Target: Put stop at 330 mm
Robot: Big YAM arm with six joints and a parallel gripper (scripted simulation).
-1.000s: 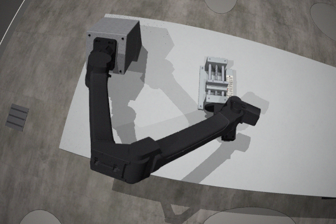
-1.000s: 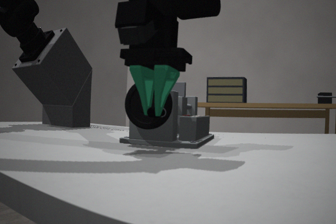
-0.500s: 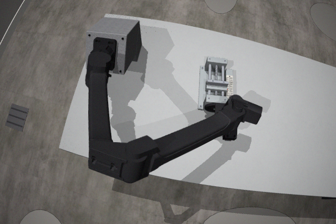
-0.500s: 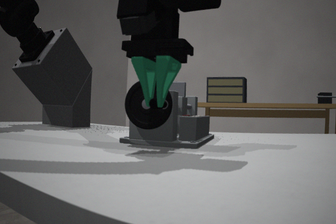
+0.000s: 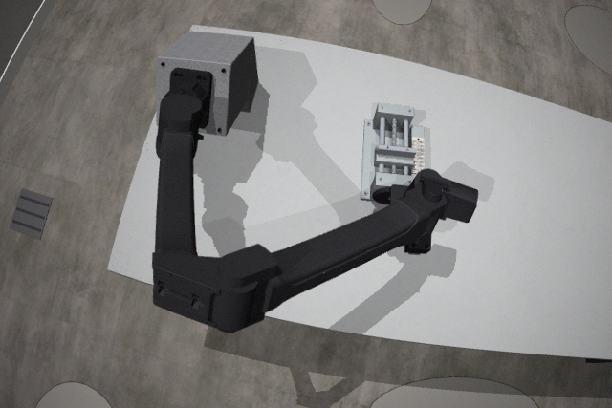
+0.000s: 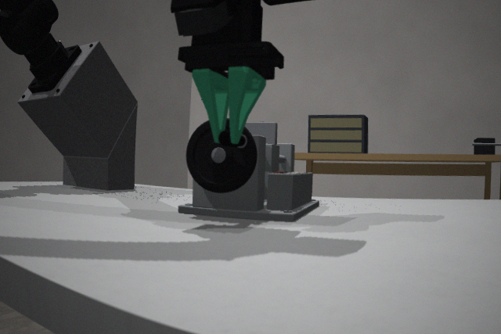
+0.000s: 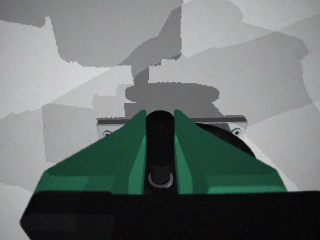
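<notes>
The green wedge-fingered claw [image 6: 228, 140] pinches the round black handwheel's [image 6: 202, 172] cylindrical crank knob [image 7: 160, 145] (matte, dark).

No text can be read; the scale strip [image 5: 418, 152] beside the slide carries marks too small to make out.
</notes>
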